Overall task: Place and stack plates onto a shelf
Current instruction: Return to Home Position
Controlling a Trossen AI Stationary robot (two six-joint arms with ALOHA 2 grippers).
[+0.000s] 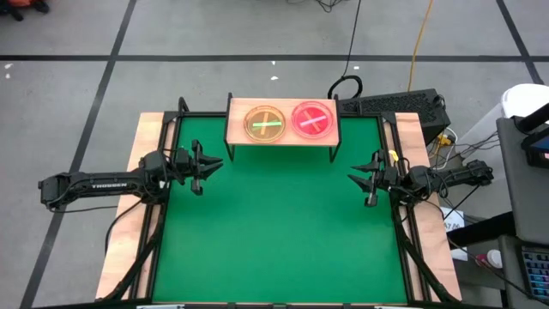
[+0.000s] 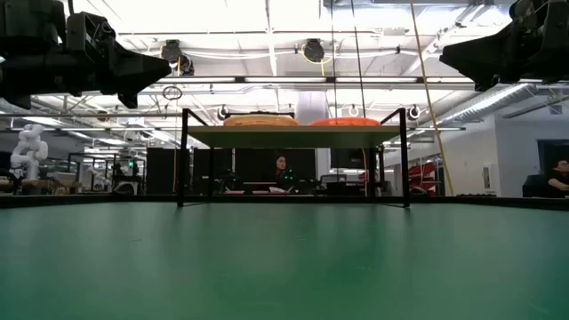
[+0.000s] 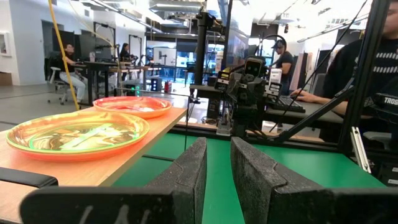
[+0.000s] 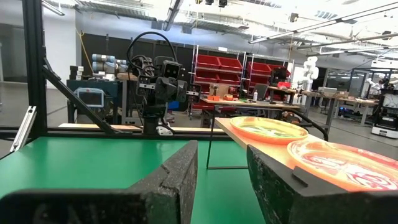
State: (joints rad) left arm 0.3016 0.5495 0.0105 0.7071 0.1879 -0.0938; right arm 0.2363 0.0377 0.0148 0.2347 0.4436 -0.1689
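Two plate stacks side by side on the shelf (image 1: 281,139), beyond and between the grippers. The amber-green stack (image 1: 267,123) nearer the left gripper (image 1: 213,164); pink stack (image 1: 314,119) nearer the right gripper (image 1: 358,178). Left fingers (image 3: 186,174) narrowly parted, empty. Right fingers (image 4: 174,180) parted wider, empty. Both raised above the green table (image 1: 274,232), at opposite sides.

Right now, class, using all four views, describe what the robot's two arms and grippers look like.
Both arms are slim, jointed and matt black. The left arm carries white TROSSEN lettering. The right arm looks alike, with a small yellow mark near its wrist. The left gripper and right gripper each end in two dark grey, rough-textured, wedge-shaped fingers.
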